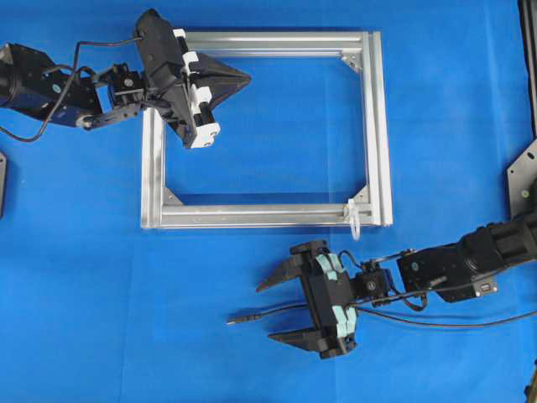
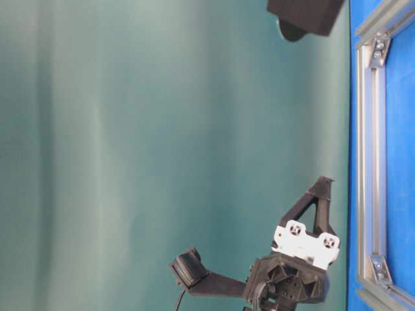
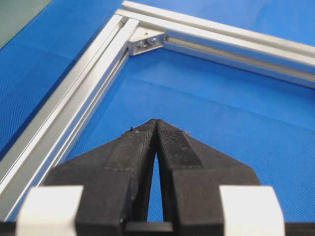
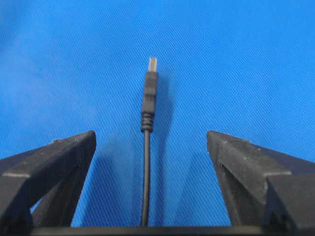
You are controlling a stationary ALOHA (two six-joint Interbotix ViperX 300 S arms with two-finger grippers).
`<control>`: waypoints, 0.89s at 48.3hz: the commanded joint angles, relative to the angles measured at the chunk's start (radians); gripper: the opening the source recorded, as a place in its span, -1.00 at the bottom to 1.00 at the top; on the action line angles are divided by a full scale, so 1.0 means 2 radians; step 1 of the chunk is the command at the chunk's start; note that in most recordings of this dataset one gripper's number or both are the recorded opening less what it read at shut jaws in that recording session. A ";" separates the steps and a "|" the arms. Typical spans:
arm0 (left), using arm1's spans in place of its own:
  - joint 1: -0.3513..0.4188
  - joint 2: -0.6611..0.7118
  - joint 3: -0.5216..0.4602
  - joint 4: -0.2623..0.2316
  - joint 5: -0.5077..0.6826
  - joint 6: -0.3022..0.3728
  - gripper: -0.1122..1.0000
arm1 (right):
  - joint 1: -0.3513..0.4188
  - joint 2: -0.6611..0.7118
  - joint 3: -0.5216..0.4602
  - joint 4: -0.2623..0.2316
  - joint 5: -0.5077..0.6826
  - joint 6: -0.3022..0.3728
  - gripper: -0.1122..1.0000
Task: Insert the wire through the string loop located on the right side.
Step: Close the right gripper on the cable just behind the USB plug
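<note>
One wire (image 1: 277, 313) lies flat, plug pointing left.

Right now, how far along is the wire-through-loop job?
Early stage. Done: the right hand is open and straddles the wire, which lies flat on the blue table, plug tip pointing away from the hand. In hand: nothing gripped yet. The left hand is shut over the frame. Left: grasp the wire, carry it to the string loop and thread it.
</note>
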 commanded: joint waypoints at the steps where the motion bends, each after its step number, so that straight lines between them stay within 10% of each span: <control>1: 0.001 -0.015 -0.003 0.002 -0.002 0.001 -0.80 | 0.003 -0.009 -0.008 0.002 -0.006 -0.001 0.65; 20: 0.001 -0.015 -0.005 0.002 -0.002 0.001 -0.80 | 0.003 -0.010 -0.002 0.002 -0.004 -0.001 -0.85; 43: 0.001 -0.015 -0.005 0.002 -0.002 0.001 -0.80 | 0.004 -0.031 -0.002 0.002 0.009 -0.001 -0.86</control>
